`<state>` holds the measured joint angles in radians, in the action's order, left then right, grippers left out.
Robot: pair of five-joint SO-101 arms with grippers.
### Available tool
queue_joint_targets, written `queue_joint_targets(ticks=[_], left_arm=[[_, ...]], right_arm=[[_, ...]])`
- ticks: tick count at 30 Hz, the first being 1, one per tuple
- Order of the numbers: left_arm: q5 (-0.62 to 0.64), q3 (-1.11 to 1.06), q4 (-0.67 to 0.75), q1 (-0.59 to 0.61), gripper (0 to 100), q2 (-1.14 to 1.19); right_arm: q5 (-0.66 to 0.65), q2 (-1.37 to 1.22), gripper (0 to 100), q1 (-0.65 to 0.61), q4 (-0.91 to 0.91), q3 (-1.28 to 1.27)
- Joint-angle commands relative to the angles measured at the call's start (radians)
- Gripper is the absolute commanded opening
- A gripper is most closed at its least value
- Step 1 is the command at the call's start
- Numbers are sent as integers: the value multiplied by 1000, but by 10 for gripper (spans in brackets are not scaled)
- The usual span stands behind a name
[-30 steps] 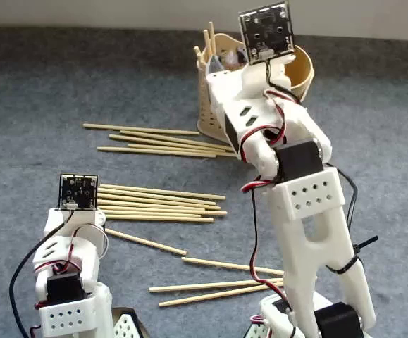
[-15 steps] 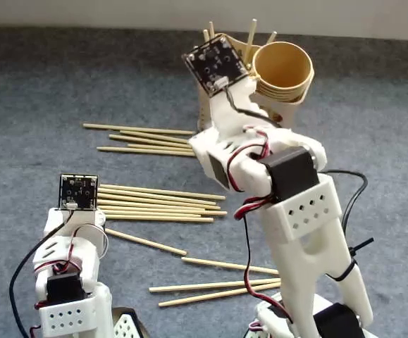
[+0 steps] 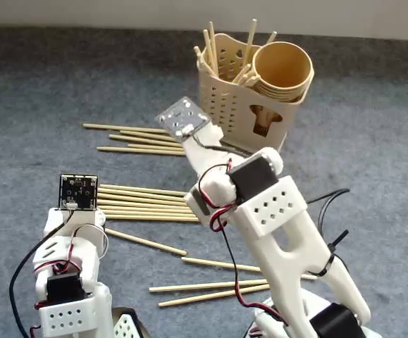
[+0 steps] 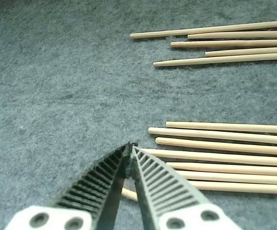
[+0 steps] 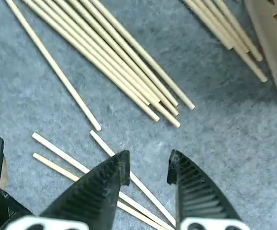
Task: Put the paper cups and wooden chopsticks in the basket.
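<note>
Left wrist view shows the left gripper (image 4: 130, 147), jaws together, over grey carpet (image 4: 57, 86) beside a row of wooden chopsticks (image 4: 224, 158). The right gripper (image 5: 148, 166) hangs with jaws apart over more of them. Farther back, the basket (image 3: 232, 113) holds stacked paper cups (image 3: 282, 70) and several upright chopsticks (image 3: 213, 49).

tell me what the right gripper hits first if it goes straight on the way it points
Probably the loose chopstick lying in line with the gap of the open right gripper, then the grey carpet under it; depth is hard to judge.
</note>
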<state>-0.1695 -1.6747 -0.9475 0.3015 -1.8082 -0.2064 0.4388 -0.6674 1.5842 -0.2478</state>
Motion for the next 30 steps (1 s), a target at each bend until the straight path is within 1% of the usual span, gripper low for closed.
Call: queue_joint_targets(ticks=[1, 4, 8, 12, 16, 19, 22, 30], left_arm=[[-8, -21, 25, 8, 7, -2], [-8, -21, 25, 8, 7, -2], [-8, -21, 25, 8, 7, -2], [-8, -21, 25, 8, 7, -2], [-8, -21, 23, 8, 7, -2], [-8, -21, 23, 8, 7, -2], [-8, -21, 23, 8, 7, -2], [-8, -21, 21, 8, 7, -2]], right_arm=[[-14, 45, 142, -73, 8, -62], [-14, 102, 142, -154, -10, -165], [-12, 188, 142, -225, -147, -354], [-12, 191, 142, -246, -320, -550], [-20, 140, 142, -246, -447, -670], [-80, 88, 142, -246, -535, -708], [-87, 33, 142, -240, -604, -719], [-89, -101, 142, -239, -657, -717]])
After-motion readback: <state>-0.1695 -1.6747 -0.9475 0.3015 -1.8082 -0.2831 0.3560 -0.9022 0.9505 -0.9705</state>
